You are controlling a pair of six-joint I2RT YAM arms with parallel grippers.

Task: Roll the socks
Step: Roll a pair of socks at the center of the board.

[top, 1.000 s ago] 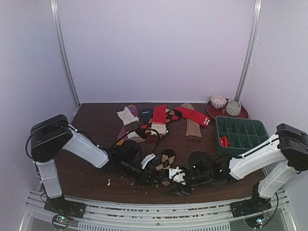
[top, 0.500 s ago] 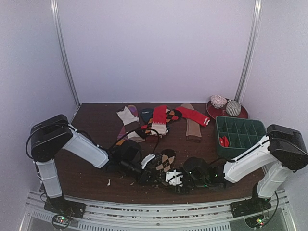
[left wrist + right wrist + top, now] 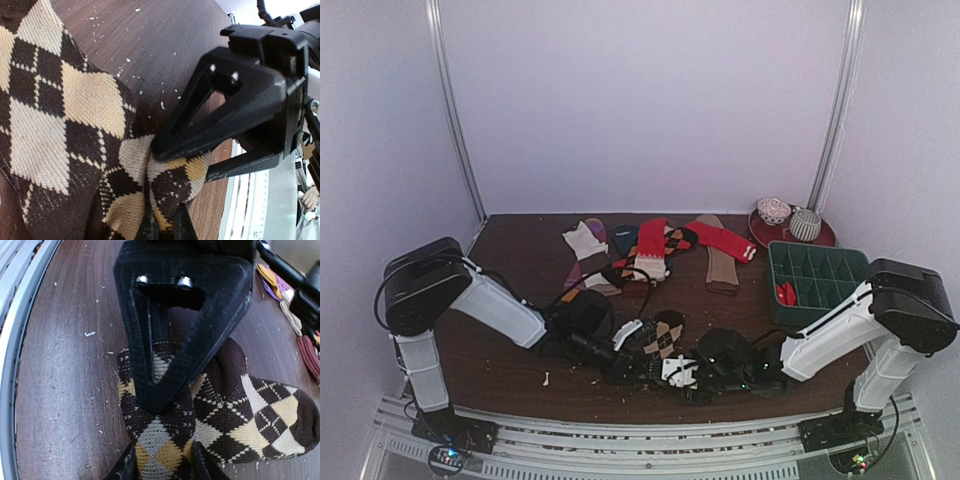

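The dark brown argyle sock (image 3: 665, 333) lies at the table's near middle, its near end bunched between both grippers. My left gripper (image 3: 628, 367) is shut on a fold of it; in the left wrist view the tips (image 3: 166, 227) pinch the sock (image 3: 50, 125). My right gripper (image 3: 680, 373) is shut on the same bunched end; in the right wrist view its tips (image 3: 162, 467) sit on either side of the sock (image 3: 250, 410). The left gripper's finger (image 3: 165, 365) lies right in front of it. The red sock (image 3: 652, 243) with a striped cuff lies in the pile at the back.
Several other socks lie in a pile (image 3: 610, 255) at the back middle. A green compartment tray (image 3: 820, 275) at the right holds a red item (image 3: 786, 293). A red plate (image 3: 765, 235) behind it carries a patterned bowl and a striped pot. The table's front edge is just below the grippers.
My right gripper has moved left along the table's front, closing up to the left gripper over the sock's bunched end. The left arm has barely moved.
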